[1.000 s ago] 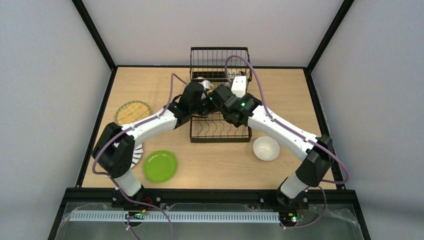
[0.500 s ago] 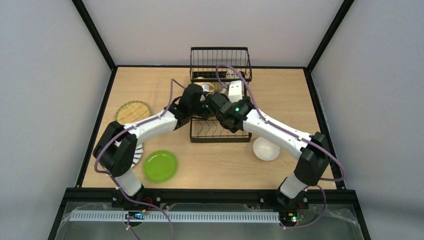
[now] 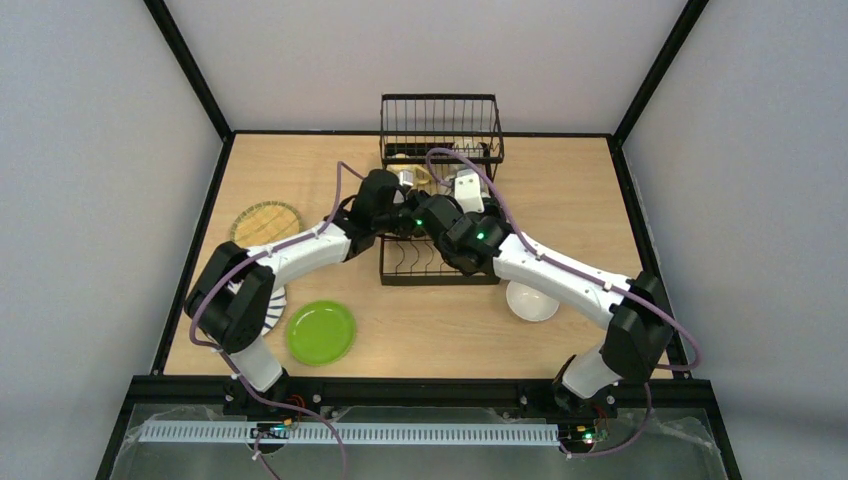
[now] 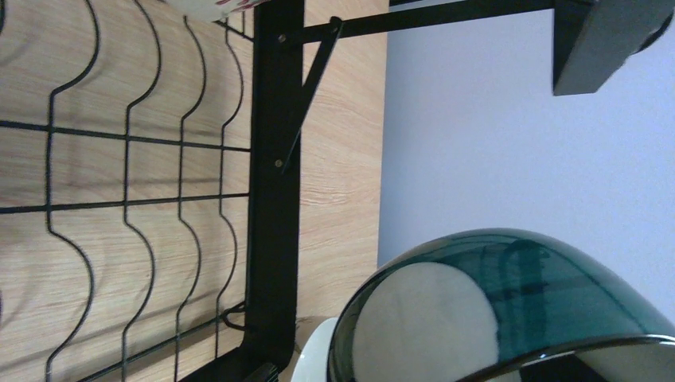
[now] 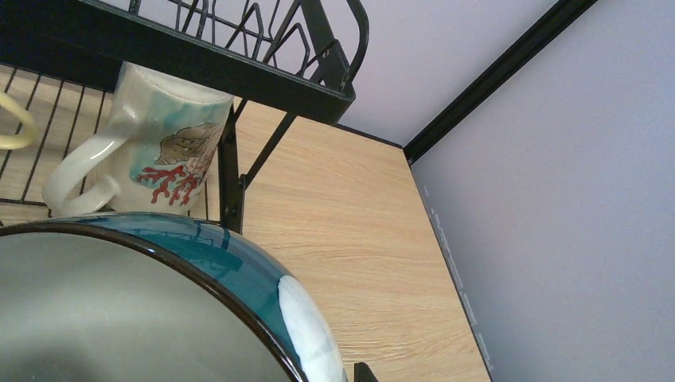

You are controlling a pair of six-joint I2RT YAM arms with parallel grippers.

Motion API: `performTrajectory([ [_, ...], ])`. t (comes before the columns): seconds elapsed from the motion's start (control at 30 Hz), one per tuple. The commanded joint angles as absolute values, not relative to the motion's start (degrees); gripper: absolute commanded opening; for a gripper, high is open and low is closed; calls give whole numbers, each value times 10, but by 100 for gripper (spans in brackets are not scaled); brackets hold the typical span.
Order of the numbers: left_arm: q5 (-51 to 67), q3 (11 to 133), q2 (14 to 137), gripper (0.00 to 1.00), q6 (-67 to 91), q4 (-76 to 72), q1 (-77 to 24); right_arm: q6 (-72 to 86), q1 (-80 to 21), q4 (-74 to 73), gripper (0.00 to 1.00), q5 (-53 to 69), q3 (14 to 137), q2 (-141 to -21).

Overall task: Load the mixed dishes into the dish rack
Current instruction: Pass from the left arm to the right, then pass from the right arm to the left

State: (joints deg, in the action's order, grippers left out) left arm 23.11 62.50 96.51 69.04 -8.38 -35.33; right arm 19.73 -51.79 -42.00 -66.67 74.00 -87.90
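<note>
The blue bowl hangs over the dish rack with my right gripper shut on its rim. One dark fingertip shows beside the rim. In the left wrist view the bowl's underside fills the lower right and no fingers show. My left gripper is right beside the right one, its jaws hidden. A coral-print mug and a pale yellow mug sit at the rack's far end. On the table lie the lime green plate, tan woven plate and white bowl.
The striped plate lies mostly under my left arm's elbow. The rack's tall basket stands at the far edge against the wall. Black frame rails edge the table. Both forearms cross over the rack's slotted base.
My right arm has shifted only slightly beside the left gripper over the rack, its cable looping further left. The left arm has barely moved.
</note>
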Motion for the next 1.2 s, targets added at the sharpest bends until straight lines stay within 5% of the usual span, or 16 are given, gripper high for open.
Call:
performTrajectory([
  [0.0, 220, 600, 949, 94, 693, -49, -336, 169, -525, -338, 0, -728, 721, -841],
  [0.43, 244, 581, 865, 98, 710, -2, -310, 260, -526, -365, 0, -800, 680, -854],
  [0.67, 272, 598, 871, 97, 753, -22, -310, 670, -543, -770, 0, -892, 750, -958],
  [1.17, 311, 597, 914, 97, 821, -94, -316, 692, -554, -772, 0, -887, 816, -968],
])
